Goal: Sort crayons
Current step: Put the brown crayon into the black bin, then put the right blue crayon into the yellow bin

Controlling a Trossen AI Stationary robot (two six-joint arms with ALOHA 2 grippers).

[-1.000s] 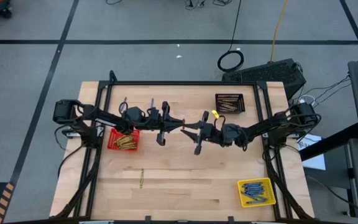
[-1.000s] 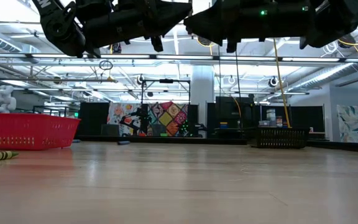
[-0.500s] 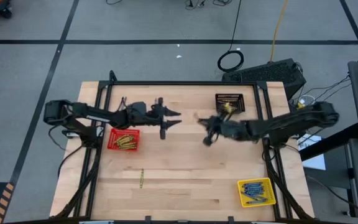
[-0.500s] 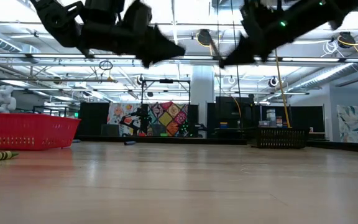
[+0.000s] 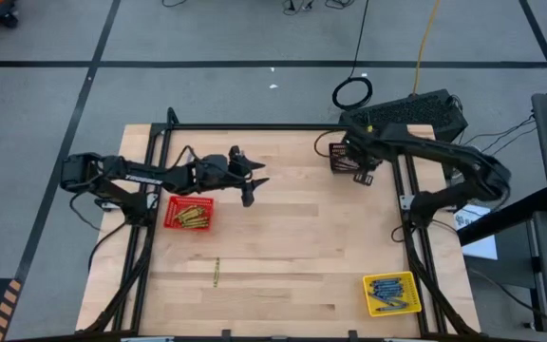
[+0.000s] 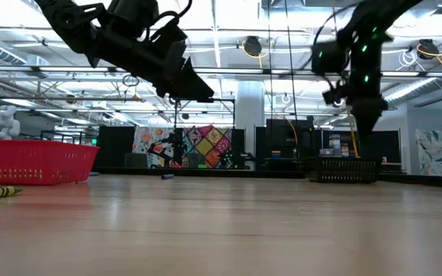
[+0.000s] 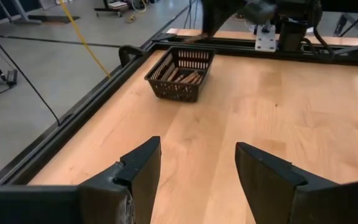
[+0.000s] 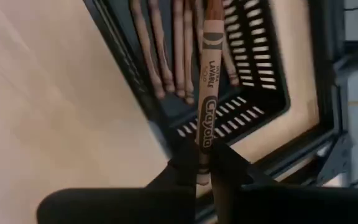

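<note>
right pincer [image 8: 204, 163] clamping brown crayon [image 8: 207, 93], left pincer [image 7: 196, 163] wide

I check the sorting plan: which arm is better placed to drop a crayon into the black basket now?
The right: its gripper holds a brown crayon above the black basket. The left gripper is open, empty, mid-table.

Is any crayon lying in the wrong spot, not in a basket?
Yes, three. One crayon lies loose on the bare table, in front of the red basket and apart from it; two bluish ones lie near the back edge. The right gripper holds a brown crayon over the black basket.
</note>
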